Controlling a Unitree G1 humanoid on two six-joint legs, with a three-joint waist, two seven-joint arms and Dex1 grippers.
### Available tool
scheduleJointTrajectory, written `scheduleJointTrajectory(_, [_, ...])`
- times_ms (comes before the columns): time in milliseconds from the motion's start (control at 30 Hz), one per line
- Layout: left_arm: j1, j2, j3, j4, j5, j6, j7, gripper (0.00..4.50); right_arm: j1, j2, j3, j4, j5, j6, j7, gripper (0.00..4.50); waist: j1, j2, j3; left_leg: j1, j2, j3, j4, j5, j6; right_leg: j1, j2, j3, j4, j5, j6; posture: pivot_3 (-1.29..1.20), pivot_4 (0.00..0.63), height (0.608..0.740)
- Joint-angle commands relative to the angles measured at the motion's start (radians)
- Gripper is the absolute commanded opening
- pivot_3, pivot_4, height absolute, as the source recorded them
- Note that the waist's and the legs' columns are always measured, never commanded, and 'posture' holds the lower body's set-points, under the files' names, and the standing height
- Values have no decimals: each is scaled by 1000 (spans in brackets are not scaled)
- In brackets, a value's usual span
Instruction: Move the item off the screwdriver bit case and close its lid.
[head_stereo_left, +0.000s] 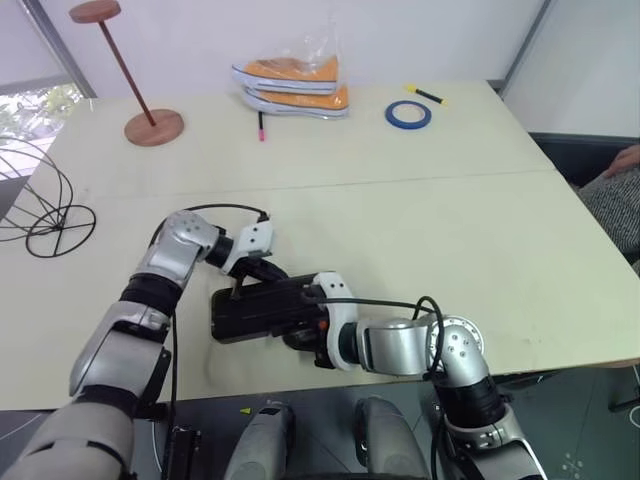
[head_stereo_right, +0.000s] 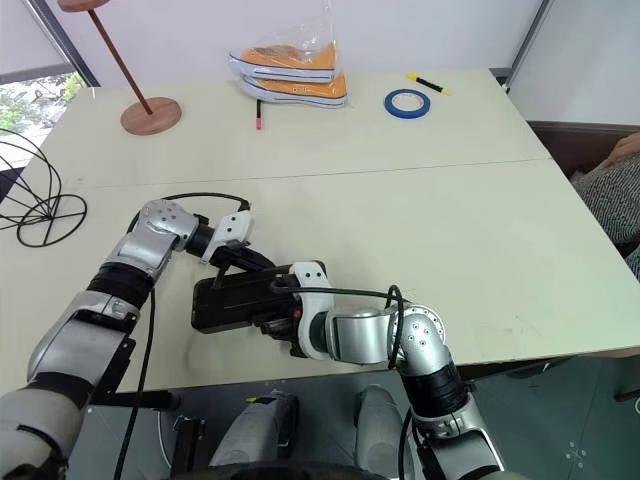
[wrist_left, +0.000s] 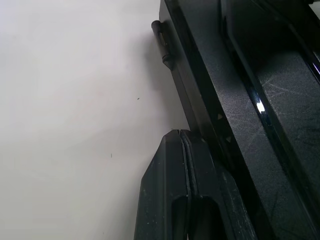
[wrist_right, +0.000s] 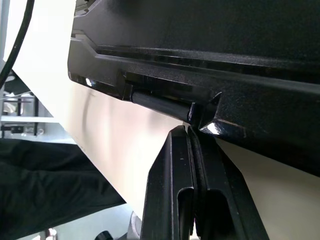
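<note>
Seen from the head camera: screwdriver bit case (head_stereo_left: 262, 308) flat on the cream table (head_stereo_left: 420, 230) near its front edge, at about 7 o'clock from the table's middle, lid (head_stereo_right: 240, 296) down over the base. Left gripper (head_stereo_left: 243, 287) at the case's far long side, roughly 1 o'clock of the box, both black fingers pressed together with nothing between them, tips at the case's edge. Right gripper (head_stereo_left: 300, 335) at the case's near right side, about 4 o'clock of the box, likewise pinched shut on nothing, tips up against the hinge side as seen from the right wrist. Wire globe (head_stereo_left: 35, 195) off the case and standing on the table's left edge, at 10 o'clock from the case and well apart from both grippers. Red-brown stand (head_stereo_left: 130, 75) upright at the far left, 11 o'clock. Bagged orange sneakers (head_stereo_left: 295, 85) at the far edge, 12 o'clock, a pink pen (head_stereo_left: 261, 127) just beside them. Blue tape roll (head_stereo_left: 408, 114) and a yellow marker (head_stereo_left: 425, 95) at 1 o'clock. A person's sleeve (head_stereo_left: 615, 205) at the right margin, 3 o'clock.
</note>
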Motion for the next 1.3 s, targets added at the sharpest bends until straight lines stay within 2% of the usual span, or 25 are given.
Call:
scheduleJointTrajectory(33, [25,1,-39,-7,47,-96,17,0,-30,-7,-10,-56,-40,-50,-9,55,1,0,0,0,0,0,0,0,0,0,0,0,0,0,0,0,150,740])
scheduleJointTrajectory(200, [51,1,-73,8,77,-180,14,0,-40,-14,0,-71,-66,-60,-2,55,0,0,0,1,0,0,0,0,0,1,0,0,0,0,0,0,150,740])
scheduleJointTrajectory(433, [75,-20,-83,-8,80,-186,11,0,-55,-16,0,-85,-101,-66,24,55,0,1,-2,4,0,0,-1,0,1,4,0,0,-1,0,0,0,150,740])
scheduleJointTrajectory(1300, [184,-12,-95,-175,53,-90,-2,0,-103,10,21,-128,-375,-68,203,55,-3,1,-3,8,2,1,-5,0,1,5,3,2,-2,-1,0,0,150,740])
